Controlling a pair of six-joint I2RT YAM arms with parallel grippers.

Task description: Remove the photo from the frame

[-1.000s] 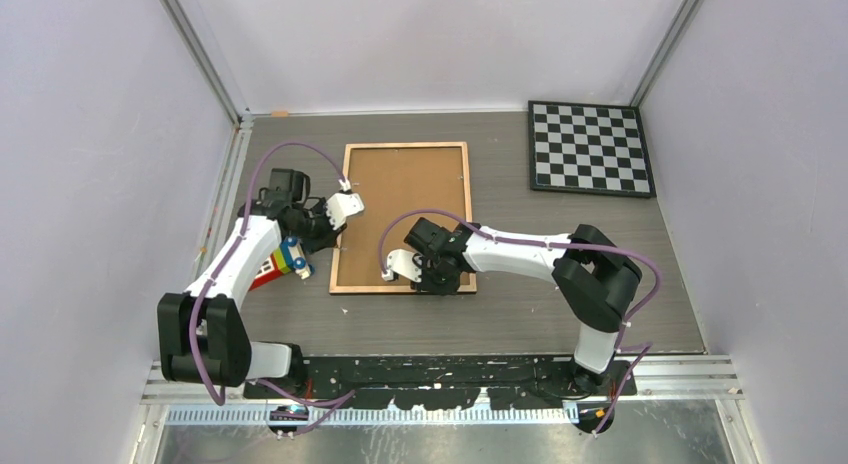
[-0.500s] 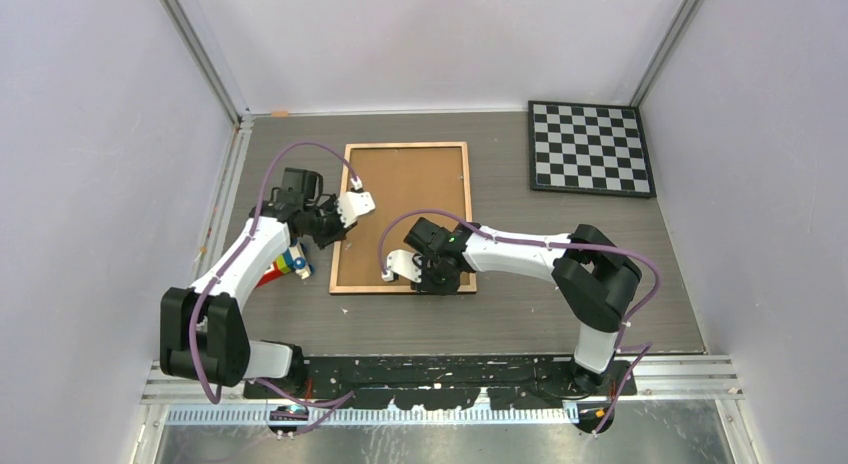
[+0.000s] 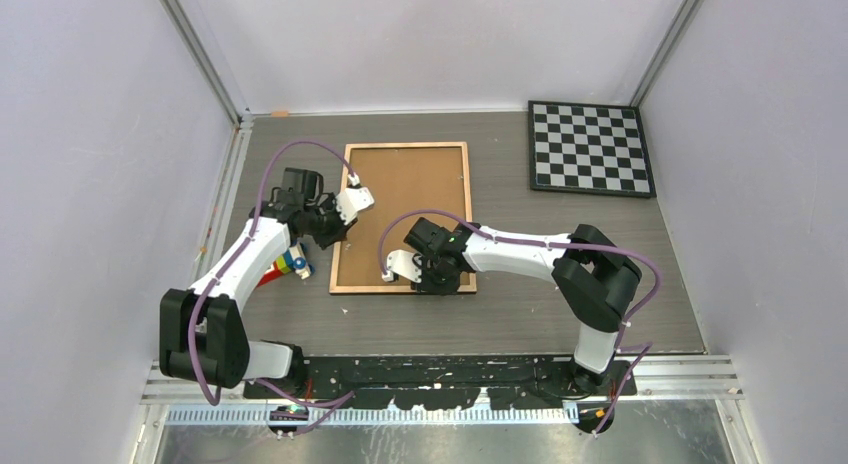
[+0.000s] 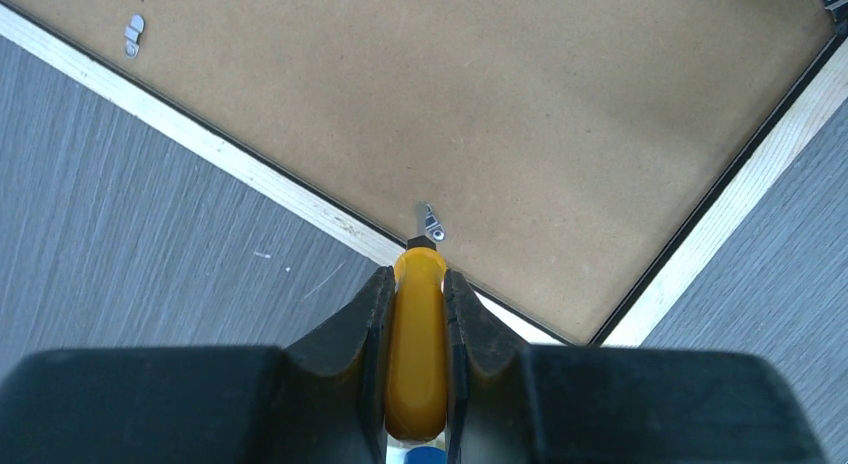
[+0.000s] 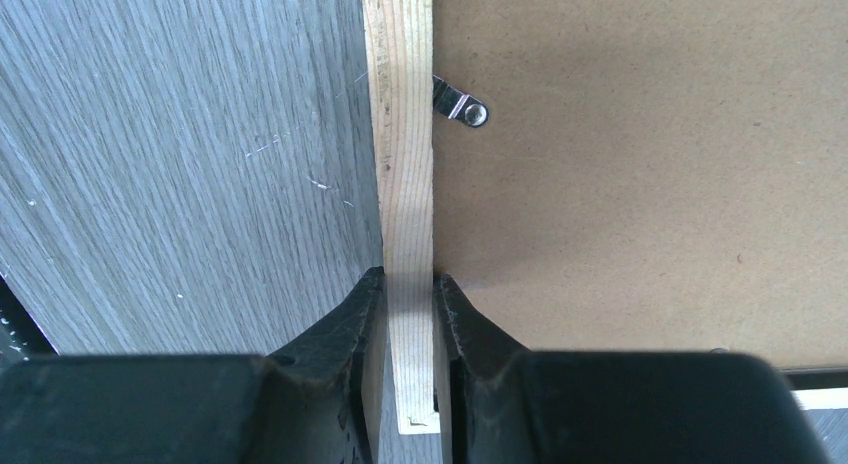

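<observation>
Left wrist: yellow tool (image 4: 417, 324) half-hidden inside left gripper (image 4: 415, 277)

No words, numbers or signs can be read anywhere, not on the brown back of the frame (image 3: 405, 209), the checkered board (image 3: 590, 149) or the grey table (image 3: 520, 314).

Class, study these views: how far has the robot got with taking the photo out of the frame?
Done: the frame lies back up. In hand: the right gripper clamps its wooden rim, while the left gripper holds a yellow-handled tool with its tip at a metal tab. Left: the tabs in view lie over the backing board, which sits in the frame; no photo is in view.
</observation>
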